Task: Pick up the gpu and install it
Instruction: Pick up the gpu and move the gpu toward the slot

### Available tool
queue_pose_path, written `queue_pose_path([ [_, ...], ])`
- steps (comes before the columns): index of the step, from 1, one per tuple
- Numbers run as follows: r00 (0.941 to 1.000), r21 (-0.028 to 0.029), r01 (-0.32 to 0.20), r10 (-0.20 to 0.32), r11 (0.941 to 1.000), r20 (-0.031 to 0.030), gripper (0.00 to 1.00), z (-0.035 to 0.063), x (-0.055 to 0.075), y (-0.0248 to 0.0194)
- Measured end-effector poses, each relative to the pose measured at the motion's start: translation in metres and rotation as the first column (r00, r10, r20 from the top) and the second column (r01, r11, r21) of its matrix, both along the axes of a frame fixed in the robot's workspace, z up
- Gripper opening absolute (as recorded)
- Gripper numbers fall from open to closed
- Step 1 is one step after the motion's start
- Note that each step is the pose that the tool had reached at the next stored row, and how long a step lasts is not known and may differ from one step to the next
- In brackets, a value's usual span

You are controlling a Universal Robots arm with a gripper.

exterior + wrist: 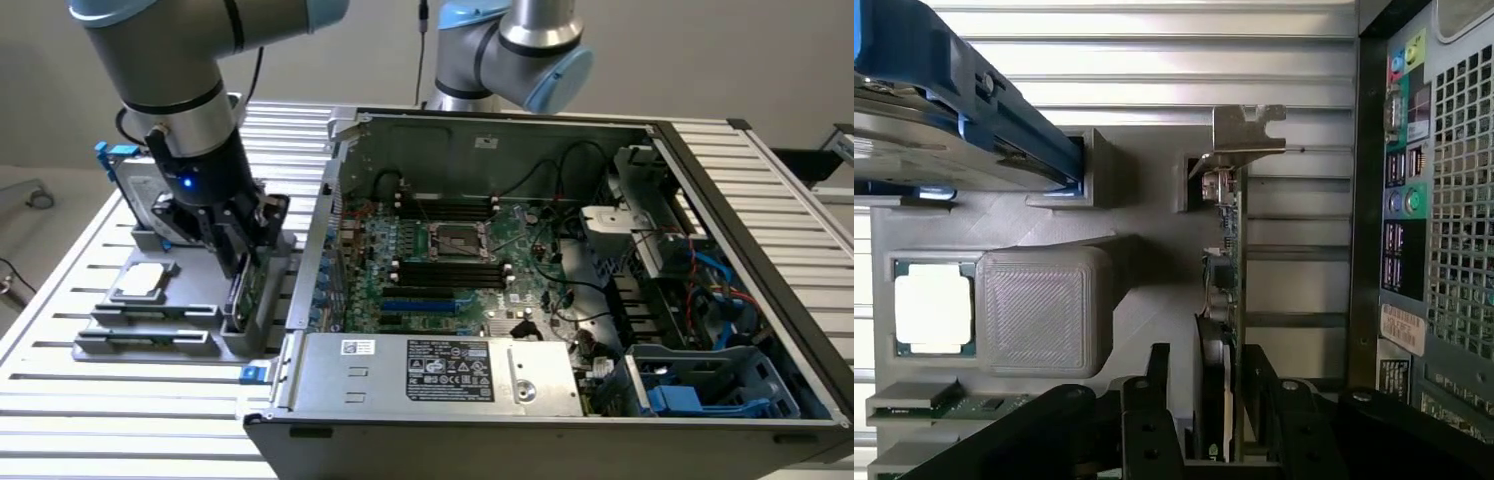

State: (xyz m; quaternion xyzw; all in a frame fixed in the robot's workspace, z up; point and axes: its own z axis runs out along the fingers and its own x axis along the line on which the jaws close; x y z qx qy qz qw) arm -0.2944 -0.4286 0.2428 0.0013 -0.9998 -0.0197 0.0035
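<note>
Grey holder [198, 292] w/ 1 gpu [1226, 250] upright, exterior view's left of 1 open PC case [481, 140], 1 gripper [1206, 352] straddling gpu, jaws part open, 1 CPU chip [932, 308], 1 hard drive [134, 185] beside.

No wording can be read. On the silver power supply [334, 385], inside the computer case [534, 445], a black label [450, 369] with white print and a small white sticker [358, 346] are seen, both illegible. A sticker [1400, 330] on the case's rear panel [1464, 200] cannot be made out either.
</note>
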Motion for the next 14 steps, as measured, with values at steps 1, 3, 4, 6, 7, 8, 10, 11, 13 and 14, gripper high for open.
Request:
queue_pose_path([
  [1,1.0000,-0.0002,0.000,0.000,1.0000,-0.0011,0.42,-0.0011,0.0000,-0.0001],
  [3,1.0000,-0.0008,0.000,0.000,1.0000,-0.0077,0.42,-0.0026,0.0001,-0.0002],
  [4,0.9999,-0.0013,0.000,0.000,1.0000,-0.0118,0.42,-0.0030,0.0001,-0.0002],
  [6,0.9998,-0.0016,0.000,0.000,1.0000,-0.0197,0.42,-0.0035,0.0006,-0.0003],
  [7,0.9998,-0.0019,0.000,0.000,1.0000,-0.0218,0.42,-0.0036,0.0012,-0.0003],
  [8,0.9997,-0.0019,0.000,0.000,1.0000,-0.0236,0.42,-0.0037,0.0020,-0.0004],
  [10,0.9996,-0.0023,0.000,0.000,1.0000,-0.0265,0.42,-0.0038,0.0030,-0.0005],
  [11,0.9996,-0.0035,0.000,0.000,1.0000,-0.0275,0.42,-0.0037,0.0032,-0.0004],
  [13,0.9996,-0.0092,0.000,0.000,1.0000,-0.0282,0.42,-0.0037,0.0033,-0.0005],
  [14,0.9996,-0.0132,0.000,0.000,0.9999,-0.0281,0.42,-0.0038,0.0033,-0.0004],
])
